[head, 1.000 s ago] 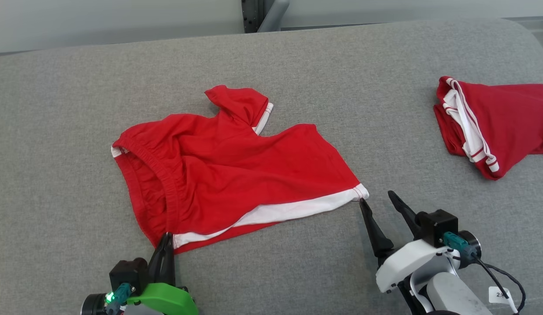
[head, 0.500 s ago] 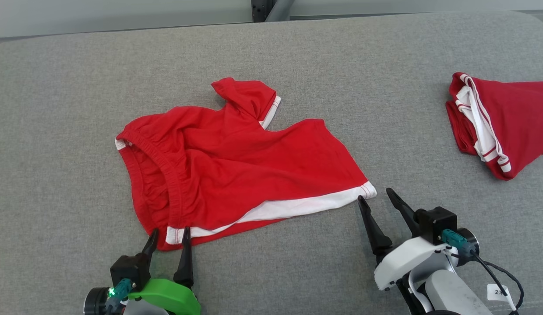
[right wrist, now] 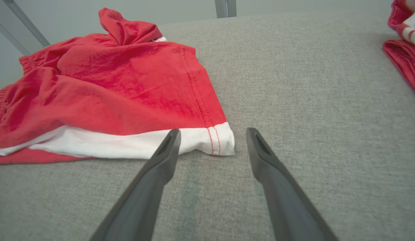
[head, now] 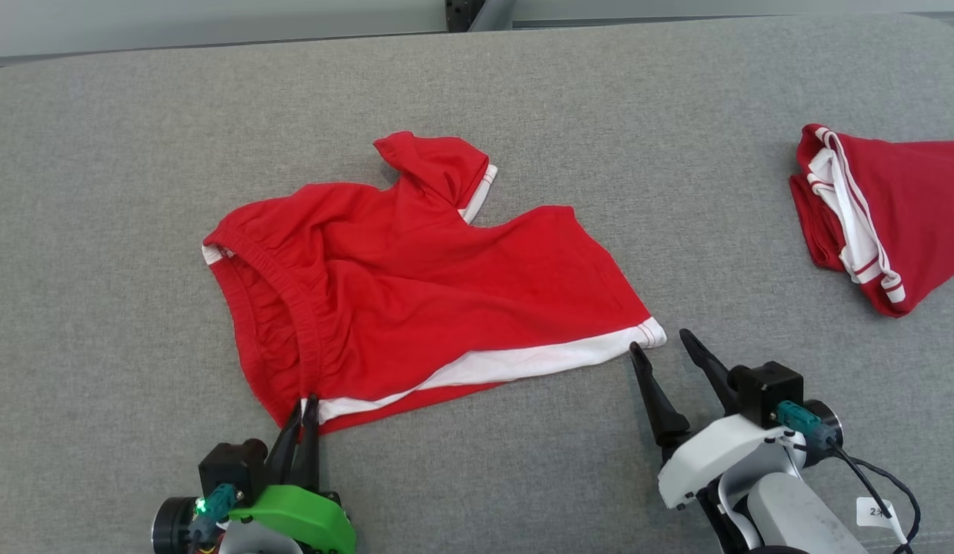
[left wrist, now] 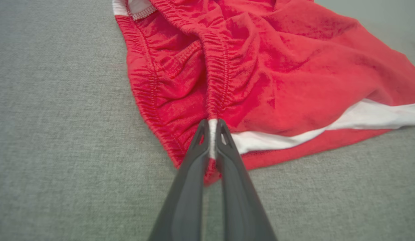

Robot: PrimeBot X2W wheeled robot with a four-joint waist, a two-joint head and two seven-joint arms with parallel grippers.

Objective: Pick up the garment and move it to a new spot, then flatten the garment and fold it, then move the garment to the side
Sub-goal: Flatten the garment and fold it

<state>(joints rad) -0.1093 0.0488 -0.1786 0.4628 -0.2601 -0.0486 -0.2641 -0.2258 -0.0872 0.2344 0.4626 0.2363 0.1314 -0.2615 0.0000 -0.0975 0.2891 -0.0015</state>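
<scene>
Grey cloth-covered desk [head: 138, 169]. A second red-and-white garment [head: 892, 208], folded, lies at the right edge of the head view, well apart from the work. A dark metal post [head: 477, 9] stands beyond the far desk edge.

Task garment [head: 446, 285]: red shorts with white trim, mid-desk, spread out but rumpled. One part is bunched up at the far side, the elastic waistband is toward the left, and a white band runs along the near edge.

Left end effector [head: 304, 406]: low at the garment's near-left corner, fingers pointing away from the robot. The fingers are together, clamped on the cloth; the left wrist view shows white trim pinched between the tips.

Right end effector [head: 661, 342]: fingers apart and angled up-left, tips just beside the near-right white corner. Cannot tell whether they touch it.
</scene>
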